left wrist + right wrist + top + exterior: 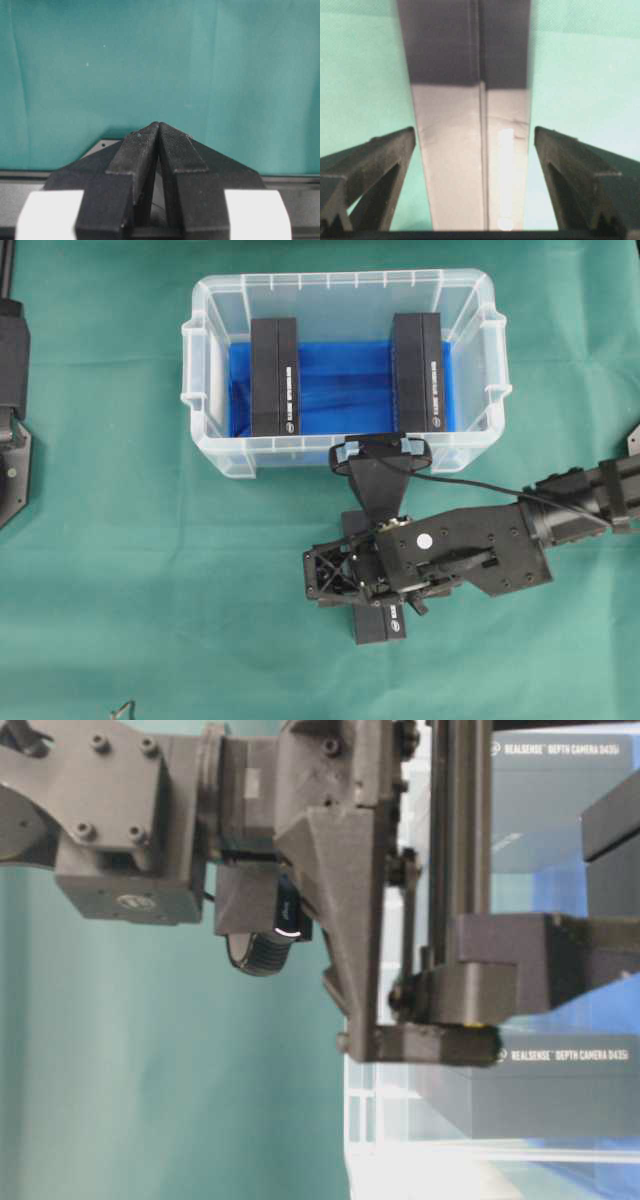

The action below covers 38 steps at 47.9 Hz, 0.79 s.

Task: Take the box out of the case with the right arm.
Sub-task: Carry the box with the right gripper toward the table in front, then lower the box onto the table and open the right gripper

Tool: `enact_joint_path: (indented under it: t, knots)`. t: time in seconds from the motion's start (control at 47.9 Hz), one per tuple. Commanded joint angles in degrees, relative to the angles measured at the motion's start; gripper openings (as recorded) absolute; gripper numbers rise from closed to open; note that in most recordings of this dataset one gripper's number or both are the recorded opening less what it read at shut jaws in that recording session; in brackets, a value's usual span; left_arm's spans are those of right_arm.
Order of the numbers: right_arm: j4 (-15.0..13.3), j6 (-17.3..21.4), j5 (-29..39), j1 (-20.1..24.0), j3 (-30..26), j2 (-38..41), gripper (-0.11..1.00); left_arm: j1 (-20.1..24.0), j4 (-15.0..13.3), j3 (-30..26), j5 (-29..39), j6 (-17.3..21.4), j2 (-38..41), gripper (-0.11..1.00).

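So the box (381, 618) we care about is lying flat on the green bench (150, 570), outside the case (345, 455) and just in front of its near wall, mostly tucked under the right gripper (330, 575). In the right wrist view the box (470, 150) sits between the two fingers (380, 165), which are spread wide with green showing on both sides, so we'd say nothing is pinching it. It looks like a stiff, slim cardboard pack with a smooth, slightly glossy skin, probably light, and a bit slippery; we'd take it across the narrow width near the middle, not by an end, or it may swivel. Two more black boxes (275, 377) stand inside the case on the blue lining, one left, one right (418, 372). The left gripper (159, 145) hangs over bare cloth, well apart, fingers pressed together.
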Motion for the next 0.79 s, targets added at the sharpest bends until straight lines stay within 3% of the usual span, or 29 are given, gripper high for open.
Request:
enact_joint_path:
  t: [0.0,0.251,0.522,0.648,0.773]
  knots:
    - [-0.18,0.0,0.26,-0.18,-0.88,-1.58,0.93,-0.18,0.09,-1.58,-0.09,0.0,-0.09,0.0]
    - [-0.62,0.0,3.6,-0.53,-3.08,-3.43,0.92,-0.18,0.09,-1.58,-0.18,0.0,-0.18,0.0]
    - [-5.8,-0.26,17.49,-0.7,-13.62,-5.1,0.92,-0.18,0.09,-1.67,-0.09,-0.09,-0.18,0.0]
    - [-6.42,-0.62,22.85,-0.88,-17.58,-5.1,0.92,-0.18,0.09,-1.93,-0.09,-0.09,-0.26,0.0]
    - [-6.59,-0.79,23.38,-0.88,-18.54,-5.1,0.92,-0.18,0.09,-2.02,-0.09,0.0,-0.44,0.0]
